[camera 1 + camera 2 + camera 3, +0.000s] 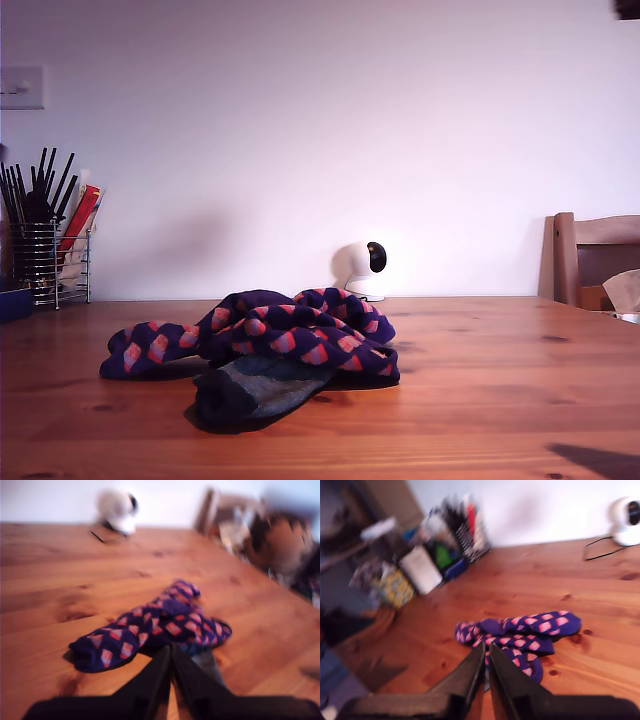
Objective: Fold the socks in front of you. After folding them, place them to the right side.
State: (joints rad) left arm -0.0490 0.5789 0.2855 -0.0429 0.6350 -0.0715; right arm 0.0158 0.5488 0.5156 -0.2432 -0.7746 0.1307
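Observation:
The socks lie in a loose heap on the wooden table (pixel 500 400). Two navy-purple socks with red-pink checks (pixel 270 335) are tangled together, and a plain dark grey-blue sock (pixel 255 390) sticks out from under them toward the front. Neither arm shows in the exterior view. My first gripper (pixel 170 655) hovers just short of the checked socks (pixel 155 630), shut with nothing between its fingers. From the opposite side, my second gripper (pixel 486 650) hangs over the same checked socks (pixel 520 630), also shut and empty.
A small white camera (pixel 365 268) stands behind the heap by the wall, with a black cable (pixel 597 555). A wire rack of utensils (pixel 45 250) is at the exterior view's left. A wooden chair (pixel 595 255) is at its right.

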